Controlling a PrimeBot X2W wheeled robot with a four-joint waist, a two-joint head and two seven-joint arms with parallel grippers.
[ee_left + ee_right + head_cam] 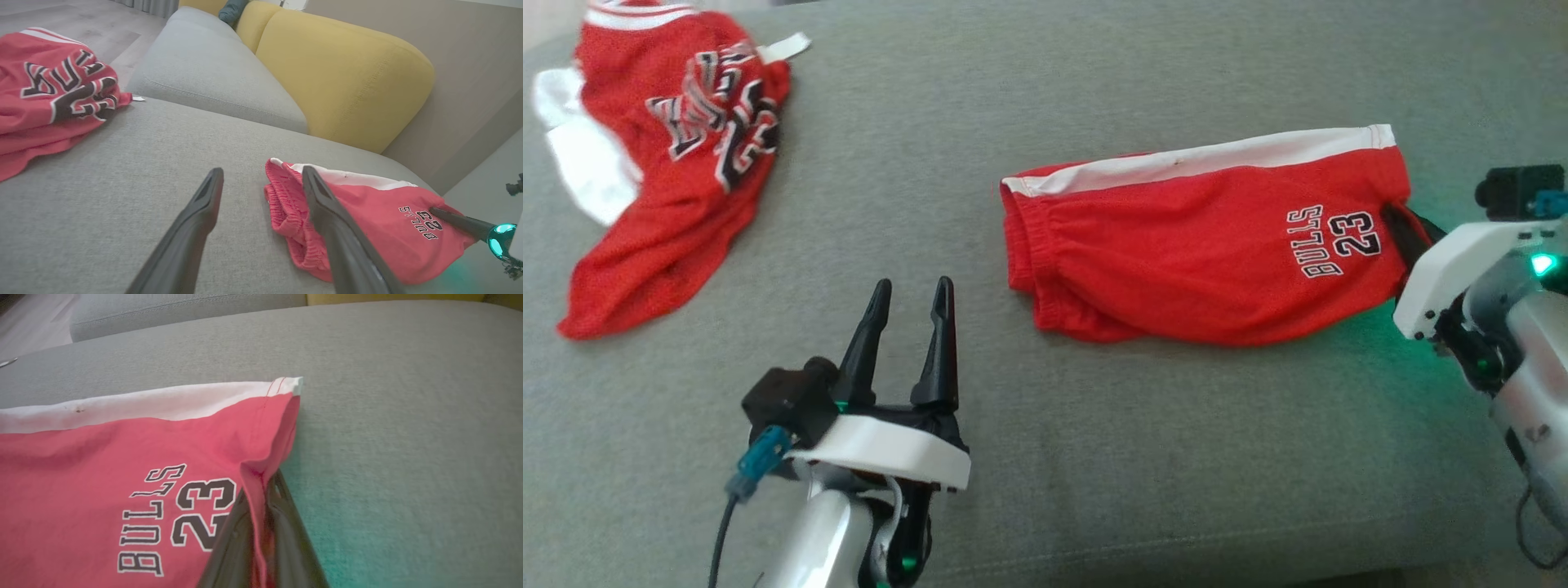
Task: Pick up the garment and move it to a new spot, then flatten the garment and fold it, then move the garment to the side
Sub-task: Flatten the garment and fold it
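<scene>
**Right fingers pinch the shorts; the jersey lies apart**

The jersey [678, 163] lies crumpled at the far left of the seat [1094, 457], lettering up, and nothing touches it. The left gripper [912, 283] hovers over bare upholstery near the middle, its fingers wide apart and empty. To its right the shorts [1201, 269] lie lengthwise, with their white stripe along the far edge. The right gripper [1403, 229] is closed on their right hem, and the right wrist view shows a thin fold of cloth between the fingers.

The main risk, as I judge it, is that a lift from here carries the shorts and not the jersey. The pinch takes only a hem fold, so a pull could slip free or drag the piece into a bunch. The jersey is well apart from both grippers. Crumpled as it is, a grasp may catch several layers and make flattening harder.

The seat is grey woven upholstery that is soft and likely to grip cloth, and a green glow falls on it by the right wrist. Beyond it stand a grey cushion [212, 69], a yellow backrest [347, 81] and pale wood floor [61, 16].
</scene>
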